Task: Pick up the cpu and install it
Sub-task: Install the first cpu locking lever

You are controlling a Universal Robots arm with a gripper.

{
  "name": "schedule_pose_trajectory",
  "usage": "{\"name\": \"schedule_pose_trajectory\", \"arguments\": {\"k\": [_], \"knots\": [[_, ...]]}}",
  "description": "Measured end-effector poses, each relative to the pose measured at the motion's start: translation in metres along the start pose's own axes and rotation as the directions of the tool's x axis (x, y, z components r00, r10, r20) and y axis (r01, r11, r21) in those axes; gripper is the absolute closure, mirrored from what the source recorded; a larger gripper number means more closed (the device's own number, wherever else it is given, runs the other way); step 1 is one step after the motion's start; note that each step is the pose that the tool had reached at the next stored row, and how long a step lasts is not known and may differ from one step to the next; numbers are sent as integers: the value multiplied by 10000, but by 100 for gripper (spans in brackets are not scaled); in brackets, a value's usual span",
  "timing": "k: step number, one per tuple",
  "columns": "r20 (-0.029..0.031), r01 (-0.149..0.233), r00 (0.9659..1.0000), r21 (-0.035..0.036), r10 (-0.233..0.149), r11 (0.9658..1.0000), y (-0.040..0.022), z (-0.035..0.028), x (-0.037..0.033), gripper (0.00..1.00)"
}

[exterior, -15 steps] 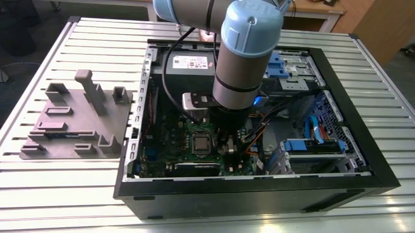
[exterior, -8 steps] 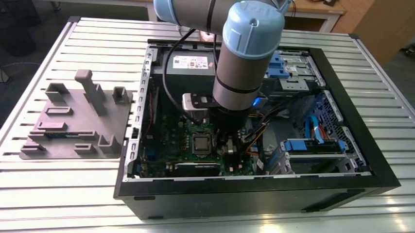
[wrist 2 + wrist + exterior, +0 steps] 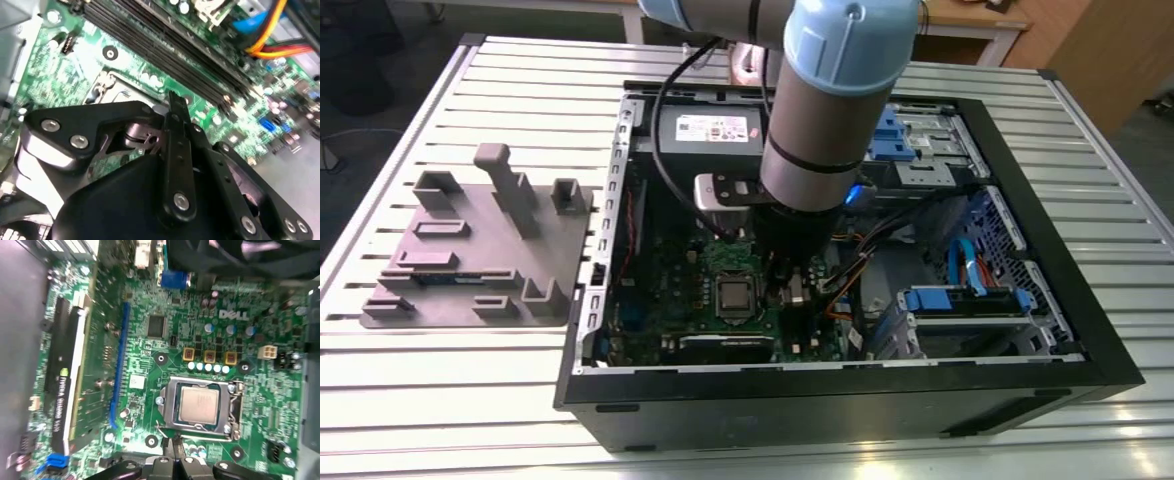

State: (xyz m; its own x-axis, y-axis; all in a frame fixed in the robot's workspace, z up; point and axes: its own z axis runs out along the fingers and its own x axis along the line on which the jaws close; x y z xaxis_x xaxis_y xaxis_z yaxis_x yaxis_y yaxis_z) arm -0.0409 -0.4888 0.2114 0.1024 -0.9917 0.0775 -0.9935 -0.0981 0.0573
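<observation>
The cpu (image 3: pixel 199 406) lies flat in its socket on the green motherboard (image 3: pixel 150 305), its pale silvery top showing inside the metal socket frame (image 3: pixel 170 407). In the exterior view the cpu (image 3: pixel 736 293) sits in the left front part of the open computer case (image 3: pixel 1067 330). My gripper (image 3: pixel 176 446) hovers a little above the board beside the socket, shut with nothing between its fingers. In the second wrist view the gripper (image 3: pixel 175 107) points down at the board, and its black body covers most of the socket.
A grey plastic fixture (image 3: pixel 480 250) stands on the slatted table at the exterior view's left. Inside the case are a grey box with a white label (image 3: pixel 707 130), a black expansion card (image 3: pixel 62 375), memory slots (image 3: pixel 165 55), coloured cables (image 3: pixel 270 45) and blue drive brackets (image 3: pixel 961 300).
</observation>
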Motion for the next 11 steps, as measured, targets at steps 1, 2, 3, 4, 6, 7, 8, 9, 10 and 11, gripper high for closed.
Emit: {"name": "schedule_pose_trajectory", "arguments": {"k": [1,2,3,4,6,7,8,9,10,11], "knots": [[3,0,10000,0,0,10000,3,-43,3,90],[3,0,10000,0,0,10000,4,-69,5,90],[5,0,10000,-1,0,10000,4,-76,6,90],[8,1,10000,1,-1,10000,4,-74,5,90],[7,1,10000,-1,-1,10000,4,-75,6,90],[7,0,10000,-1,0,10000,4,-75,6,90],[7,1,10000,-1,-1,10000,4,-75,6,90],[7,1,10000,-1,-1,10000,4,-75,6,90],[6,1,10000,-2,-1,10000,4,-75,6,90],[6,1,10000,-2,-1,10000,4,-75,6,90]]}}
